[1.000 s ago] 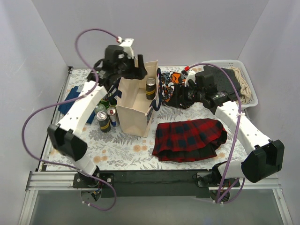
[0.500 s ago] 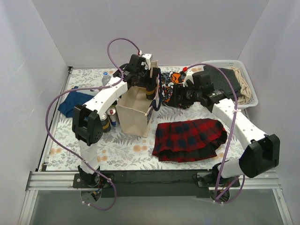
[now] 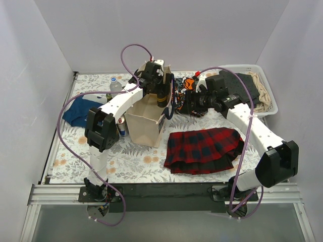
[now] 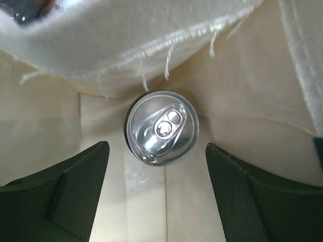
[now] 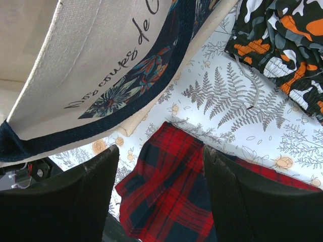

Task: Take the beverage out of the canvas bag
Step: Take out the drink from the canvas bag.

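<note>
Beverage can (image 4: 162,128), silver lid with pull tab, stands in cream canvas bag (image 4: 247,106), left pincer (image 4: 157,146) spread above.

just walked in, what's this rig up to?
The left arm is reaching down into the open canvas bag. The left gripper is directly above an upright silver-topped can that stands on the bag's floor. Its jaws are open on either side of the can and not yet touching it, so the can hasn't been lifted. The right gripper is open and empty, next to the bag's printed side and above the red plaid cloth.
</note>
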{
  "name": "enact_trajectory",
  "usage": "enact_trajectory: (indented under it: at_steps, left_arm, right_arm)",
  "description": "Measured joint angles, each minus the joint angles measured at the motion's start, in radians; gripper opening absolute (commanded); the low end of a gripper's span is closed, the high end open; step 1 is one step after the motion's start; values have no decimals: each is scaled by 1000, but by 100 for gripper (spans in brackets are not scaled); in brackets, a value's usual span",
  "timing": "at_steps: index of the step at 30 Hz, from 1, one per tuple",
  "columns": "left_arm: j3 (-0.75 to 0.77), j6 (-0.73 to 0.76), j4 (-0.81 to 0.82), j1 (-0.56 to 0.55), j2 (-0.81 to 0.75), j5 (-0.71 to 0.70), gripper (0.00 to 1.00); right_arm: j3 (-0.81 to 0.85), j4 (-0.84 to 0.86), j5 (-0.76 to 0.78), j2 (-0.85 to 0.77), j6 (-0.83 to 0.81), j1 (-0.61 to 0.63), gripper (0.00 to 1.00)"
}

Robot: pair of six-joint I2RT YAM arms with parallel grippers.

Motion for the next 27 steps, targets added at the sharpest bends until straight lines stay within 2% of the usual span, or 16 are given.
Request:
enact_trajectory:
  at_steps: [12,15,17,19,23,27]
  left_arm:
    - [27,-7,45,0,60,-25,75]
    - [27,-8,54,0,61,-29,65]
    - [27,-8,63,0,61,-29,48]
    - [27,-7,66,-1,61,-30,45]
    - [27,-5,67,-3,61,-32,32]
    - [27,-4,67,-3,61,-32,0]
  right_arm:
    - [3,-6,0,16,0,-1,72]
    - [5,-6,0,16,0,-4,73]
    - [7,-7,0,17,0,-5,73]
    - [10,-6,0,17,0,-6,73]
    - [10,-7,0,17,0,-6,73]
    - [10,-7,0,17,-1,-6,72]
